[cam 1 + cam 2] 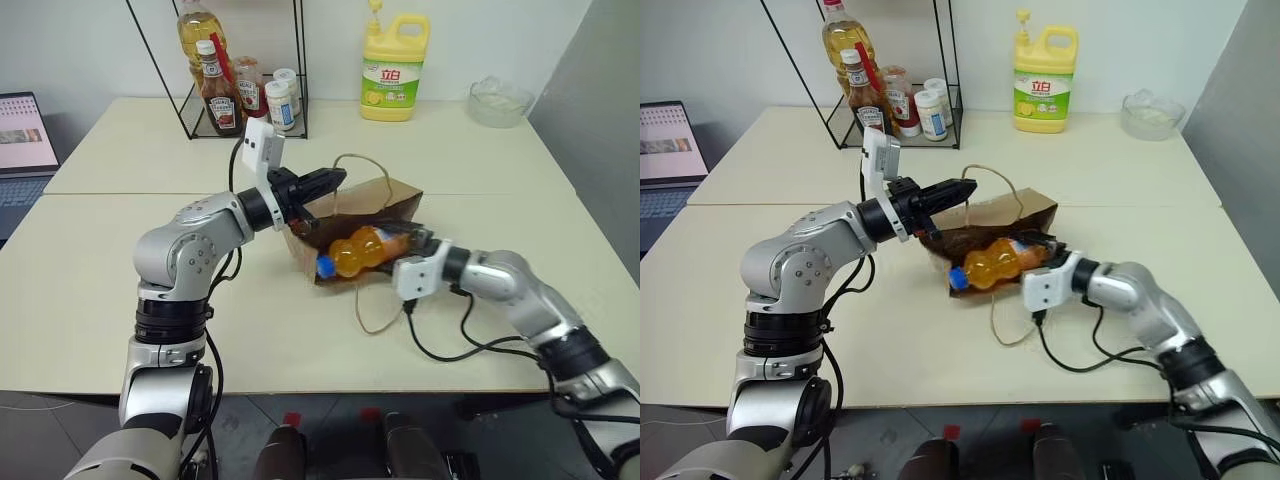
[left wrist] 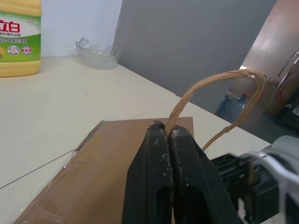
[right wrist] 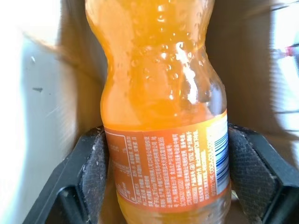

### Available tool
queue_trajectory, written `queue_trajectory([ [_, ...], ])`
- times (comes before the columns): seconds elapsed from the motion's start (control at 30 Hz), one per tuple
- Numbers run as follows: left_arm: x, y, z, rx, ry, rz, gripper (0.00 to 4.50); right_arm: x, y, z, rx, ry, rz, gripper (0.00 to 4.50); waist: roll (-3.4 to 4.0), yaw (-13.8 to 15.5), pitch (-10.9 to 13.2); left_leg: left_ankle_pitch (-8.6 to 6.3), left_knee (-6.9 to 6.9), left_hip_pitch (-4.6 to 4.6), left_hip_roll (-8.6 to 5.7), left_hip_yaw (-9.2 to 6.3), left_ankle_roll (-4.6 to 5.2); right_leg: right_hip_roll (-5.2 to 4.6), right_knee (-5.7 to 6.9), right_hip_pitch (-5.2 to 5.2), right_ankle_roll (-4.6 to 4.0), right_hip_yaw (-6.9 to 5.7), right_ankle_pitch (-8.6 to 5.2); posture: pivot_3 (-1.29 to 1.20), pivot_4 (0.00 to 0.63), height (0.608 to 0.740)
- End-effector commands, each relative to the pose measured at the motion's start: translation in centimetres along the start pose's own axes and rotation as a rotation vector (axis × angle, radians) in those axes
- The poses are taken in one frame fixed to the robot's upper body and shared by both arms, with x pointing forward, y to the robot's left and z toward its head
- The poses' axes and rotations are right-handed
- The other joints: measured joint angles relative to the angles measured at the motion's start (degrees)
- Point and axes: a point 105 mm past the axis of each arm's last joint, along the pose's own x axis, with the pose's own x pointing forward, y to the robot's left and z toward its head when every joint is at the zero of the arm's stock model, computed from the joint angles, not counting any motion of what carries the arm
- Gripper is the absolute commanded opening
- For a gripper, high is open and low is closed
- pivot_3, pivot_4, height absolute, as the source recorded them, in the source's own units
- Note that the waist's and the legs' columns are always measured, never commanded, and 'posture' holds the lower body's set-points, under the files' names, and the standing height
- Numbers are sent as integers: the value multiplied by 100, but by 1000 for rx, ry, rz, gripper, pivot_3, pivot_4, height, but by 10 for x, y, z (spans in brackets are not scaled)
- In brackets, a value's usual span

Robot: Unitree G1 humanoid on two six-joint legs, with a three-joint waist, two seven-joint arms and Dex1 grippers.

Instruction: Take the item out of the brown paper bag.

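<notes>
Bottle (image 1: 362, 249) of orange drink lies on its side at the mouth of the brown paper bag (image 1: 372, 198), its blue cap pointing left and its labelled end to the right. The right gripper (image 3: 166, 179) has both black pads pressed against the orange label, one on each side, so the jaws stand fairly wide yet are clamped on the bottle; in the head views this gripper (image 1: 420, 243) reaches in from the bag's right side. The left gripper (image 1: 335, 180) is fully closed, its fingertips (image 2: 161, 135) pinching a twisted paper-cord handle above the top rim of the bag. A second cord handle (image 1: 378, 310) trails loose on the tabletop in front of the bag. Farther back stand a yellow detergent jug (image 1: 395, 68), a glass bowl (image 1: 499, 101), and a wire rack (image 1: 240, 70) holding a ketchup bottle (image 1: 218, 95). A laptop (image 1: 24, 135) sits at the left edge.
</notes>
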Motion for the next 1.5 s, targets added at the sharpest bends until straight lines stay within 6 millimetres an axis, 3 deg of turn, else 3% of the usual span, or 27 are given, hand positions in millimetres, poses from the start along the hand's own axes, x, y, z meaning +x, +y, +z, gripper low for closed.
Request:
queue_trajectory([
  [0.03,-1,-5,10,36,-40,-14,0,-30,-39,32,-12,-133,-156,3226,-1,12,0,0,-1,0,0,0,0,0,0,0,0,0,0,0,150,740],
  [0.17,-3,-4,9,32,-42,-11,0,-56,-55,33,104,-100,-288,3226,-1,7,1,-1,-1,1,0,2,1,0,0,0,0,2,0,0,150,740],
  [0.33,-3,-6,7,26,-48,-11,0,-84,-82,-1,533,82,-614,3226,-1,28,1,0,5,2,0,-1,1,1,6,3,0,2,0,0,150,740],
  [0.47,-2,-9,6,23,-46,-18,0,-87,-81,-29,909,160,-816,3226,-1,55,1,0,3,2,1,-2,0,2,6,2,0,1,0,0,150,740],
  [0.6,0,-9,7,29,-45,-24,0,-75,-64,-47,1172,221,-815,3226,7,61,5,0,-1,2,1,1,1,2,6,-1,-1,3,0,0,150,740],
  [0.67,0,-9,9,32,-45,-26,0,-70,-46,-55,1155,350,-691,3226,10,84,7,-1,-2,1,0,2,2,1,5,-1,0,3,0,0,150,740],
  [0.8,-3,-10,8,31,-46,-25,0,-90,-31,-74,901,604,-489,3226,16,138,10,-11,-2,-3,-3,3,20,1,-2,-3,0,3,0,0,150,740],
  [0.97,-4,-13,2,25,-43,-24,0,-122,-23,-97,257,815,-165,3226,17,159,11,-12,-1,-9,-10,6,22,-3,-18,-1,2,5,-1,0,150,740],
  [1.07,-3,-14,2,23,-45,-25,0,-127,2,-107,206,844,11,3226,16,96,12,-11,-1,-7,-1,9,21,0,-17,-1,3,4,-2,0,150,740],
  [1.17,-2,-13,3,26,-49,-22,0,-124,20,-111,268,832,80,3226,16,54,12,-9,-2,1,1,12,17,1,-12,1,3,7,-2,0,150,740],
  [1.33,-1,-12,3,28,-52,-20,0,-120,29,-112,291,811,148,3226,13,27,10,-5,6,4,1,11,10,1,-9,8,7,9,0,0,150,740],
  [1.43,-1,-13,3,25,-52,-21,0,-119,28,-110,303,798,165,4235,13,25,10,-4,5,6,1,10,7,2,-8,8,6,9,0,0,150,740],
  [1.5,-2,-12,2,24,-51,-19,0,-119,25,-109,300,788,164,4461,12,28,10,-2,5,6,1,11,4,1,-8,8,6,9,0,0,150,740],
])
